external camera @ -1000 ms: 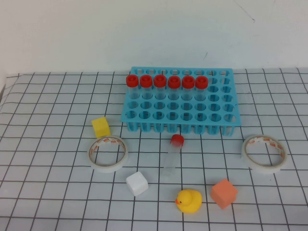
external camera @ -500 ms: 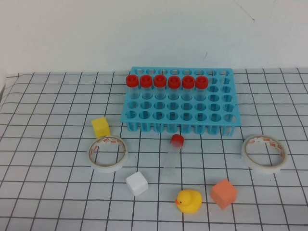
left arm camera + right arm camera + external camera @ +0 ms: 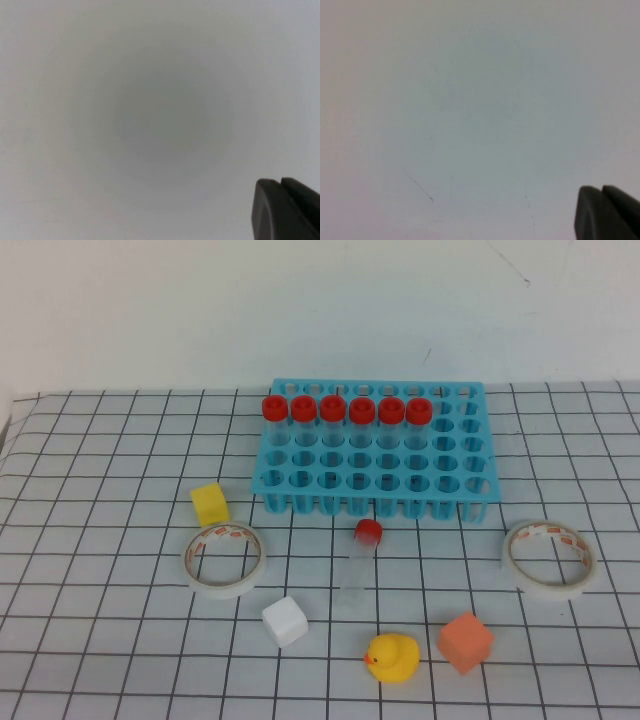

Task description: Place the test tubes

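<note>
A blue test tube rack [image 3: 372, 450] stands at the back middle of the gridded table. Several red-capped tubes [image 3: 347, 412] stand upright in a row near its back. One clear tube with a red cap [image 3: 360, 558] lies flat on the table just in front of the rack. Neither arm appears in the high view. My left gripper [image 3: 279, 183] is shut, its dark fingers pressed together, facing a blank pale surface. My right gripper [image 3: 600, 190] is likewise shut with nothing between its fingers, facing a blank wall.
A yellow cube [image 3: 210, 504] and a tape roll [image 3: 224, 560] lie left of the loose tube. A white cube [image 3: 285, 621], a yellow duck [image 3: 393, 657] and an orange cube [image 3: 464, 642] sit nearer the front. A second tape roll [image 3: 549, 558] lies at the right.
</note>
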Controlling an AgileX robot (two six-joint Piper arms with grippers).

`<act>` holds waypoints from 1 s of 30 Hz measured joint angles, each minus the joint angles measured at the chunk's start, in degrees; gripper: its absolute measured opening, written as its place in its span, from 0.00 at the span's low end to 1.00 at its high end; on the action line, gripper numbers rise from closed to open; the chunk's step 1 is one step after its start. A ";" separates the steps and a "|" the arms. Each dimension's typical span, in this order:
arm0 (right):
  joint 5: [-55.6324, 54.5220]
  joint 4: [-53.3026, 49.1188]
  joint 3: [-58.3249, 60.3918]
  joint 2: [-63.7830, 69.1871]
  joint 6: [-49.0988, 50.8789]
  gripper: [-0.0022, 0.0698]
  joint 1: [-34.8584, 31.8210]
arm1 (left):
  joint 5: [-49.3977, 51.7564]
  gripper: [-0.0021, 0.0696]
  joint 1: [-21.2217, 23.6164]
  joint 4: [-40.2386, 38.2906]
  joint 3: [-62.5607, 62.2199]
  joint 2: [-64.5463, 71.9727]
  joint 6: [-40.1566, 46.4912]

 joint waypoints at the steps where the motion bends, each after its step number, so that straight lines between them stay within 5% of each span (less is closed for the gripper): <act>1: -0.61 0.00 0.00 0.00 0.00 0.03 0.00 | -0.12 0.03 0.00 0.00 0.00 0.00 0.00; 10: -5.87 2.08 0.00 0.00 2.80 0.03 0.00 | -4.17 0.03 0.00 2.88 0.00 0.00 -6.37; 13: -8.99 4.24 0.00 0.00 2.80 0.03 0.00 | 1.58 0.03 0.00 7.55 -3.11 0.00 -7.00; 23: 21.16 5.60 -21.01 1.84 2.70 0.03 0.00 | 37.66 0.03 0.00 10.34 -27.47 6.40 -7.23; 30: 47.55 7.02 -37.11 13.73 2.70 0.03 0.00 | 56.25 0.03 0.00 9.11 -32.56 15.96 -7.23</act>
